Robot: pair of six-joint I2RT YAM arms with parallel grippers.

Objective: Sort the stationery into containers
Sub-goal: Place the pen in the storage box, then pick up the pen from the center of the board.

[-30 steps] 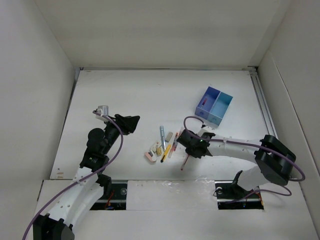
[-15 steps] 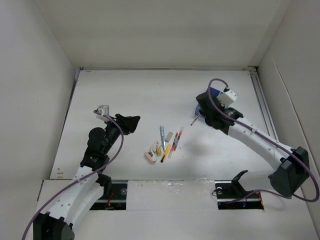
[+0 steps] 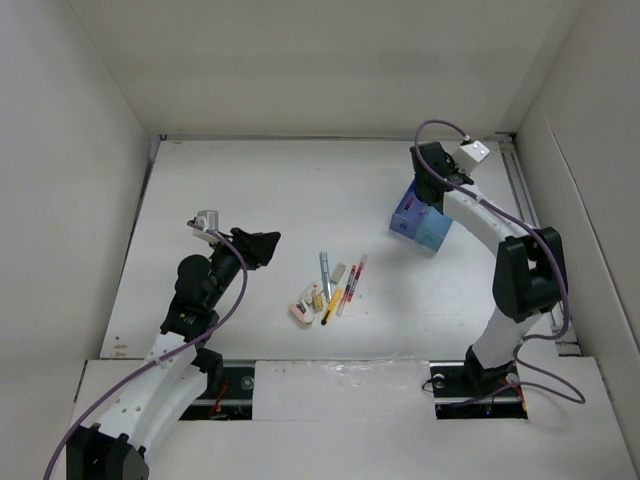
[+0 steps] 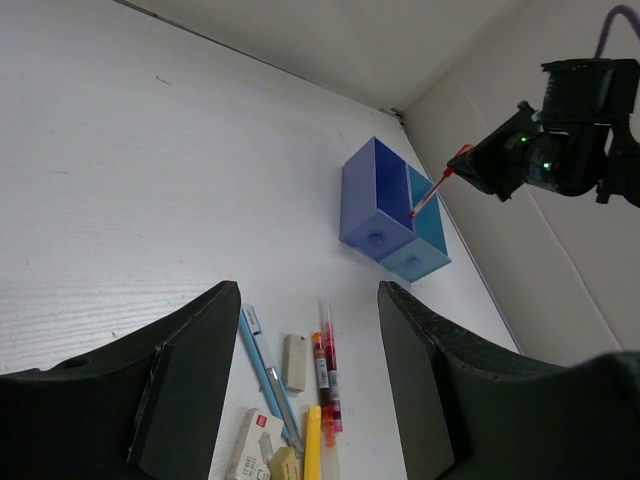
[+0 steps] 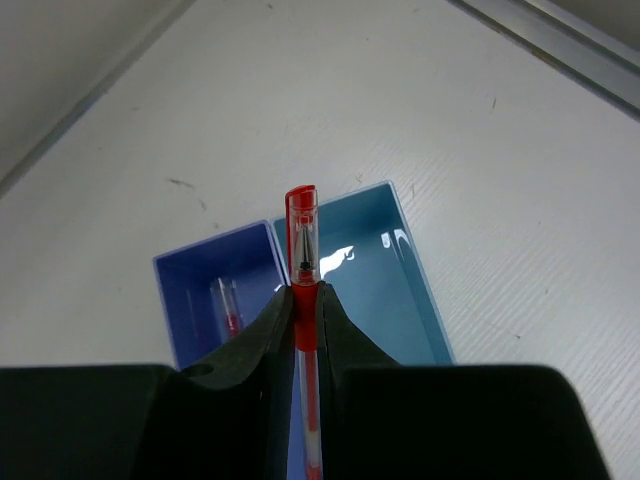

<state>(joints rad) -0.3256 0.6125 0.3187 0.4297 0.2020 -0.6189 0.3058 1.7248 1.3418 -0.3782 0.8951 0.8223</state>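
Three walls (image 3: pixel 300 70) shut in the white table (image 3: pixel 250 190) at 9, 12 and 3 o'clock, and a metal rail (image 3: pixel 527 225) runs along the 3 o'clock edge. Seen from above, the widest bare stretch lies from 9 round to 12 o'clock of the loose pile. The two-compartment box (image 3: pixel 418 228) stands at 2 o'clock of that pile, near the rail but apart from it, and the right arm (image 3: pixel 490 225) bends over it. The pile sits near the table's middle, well apart from the box: a grey pen (image 3: pixel 325 266), a grey eraser (image 3: pixel 339 272), two red pens (image 3: pixel 352 283) side by side, a yellow-and-black pen (image 3: pixel 331 306), a cream eraser (image 3: pixel 317 297) and a pink eraser (image 3: pixel 299 314). The right claw (image 5: pixel 305 298) is pressed together on a red pen (image 5: pixel 303 225), pinching its barrel so that one end sticks out past the fingertips. In the wrist view that end hangs over the divider between the dark blue compartment (image 5: pixel 200 290) and the light blue compartment (image 5: pixel 390 290). Another pen (image 5: pixel 227 305) lies inside the dark blue one. The left claw (image 3: pixel 268 246) hovers at 9 o'clock of the pile, its jaws spread wide and empty, touching no piece of stationery.
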